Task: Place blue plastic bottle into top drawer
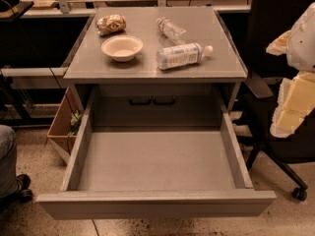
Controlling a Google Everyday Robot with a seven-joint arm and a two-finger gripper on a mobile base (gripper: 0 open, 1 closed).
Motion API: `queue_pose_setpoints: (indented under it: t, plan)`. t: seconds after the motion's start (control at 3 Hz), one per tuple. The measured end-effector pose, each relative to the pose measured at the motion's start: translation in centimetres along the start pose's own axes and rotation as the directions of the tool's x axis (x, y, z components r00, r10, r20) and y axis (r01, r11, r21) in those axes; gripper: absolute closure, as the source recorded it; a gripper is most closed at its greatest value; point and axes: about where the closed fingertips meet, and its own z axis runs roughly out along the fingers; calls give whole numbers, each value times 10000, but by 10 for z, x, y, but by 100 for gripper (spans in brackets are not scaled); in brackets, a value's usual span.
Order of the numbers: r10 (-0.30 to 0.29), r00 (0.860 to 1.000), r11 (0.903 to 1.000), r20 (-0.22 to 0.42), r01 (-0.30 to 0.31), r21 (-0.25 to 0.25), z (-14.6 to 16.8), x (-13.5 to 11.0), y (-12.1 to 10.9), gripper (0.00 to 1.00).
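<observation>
The blue plastic bottle point(182, 55) lies on its side on the grey cabinet top, right of centre, with its white cap pointing right. The top drawer point(157, 203) is pulled fully out below it, and its flat grey bottom is bare. My gripper point(294, 95), white and pale yellow, hangs at the right edge of the view. It is to the right of the cabinet, above the floor, and well apart from the bottle and the drawer. It holds nothing that I can see.
On the cabinet top are a white bowl point(122, 47), a crumpled snack bag point(110, 24) and a thinner clear bottle point(171, 30). A black office chair point(275, 132) stands right of the drawer. A cardboard box point(61, 124) and someone's knee point(6, 156) are at the left.
</observation>
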Motion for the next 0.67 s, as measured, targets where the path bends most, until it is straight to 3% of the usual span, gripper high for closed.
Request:
queue_pose_setpoints:
  t: [0.33, 0.67]
  plan:
    - [0, 10000, 10000, 0, 0, 1, 0, 0, 0, 0]
    - [-129, 9998, 9994, 127, 125, 322, 23, -6, -30, 0]
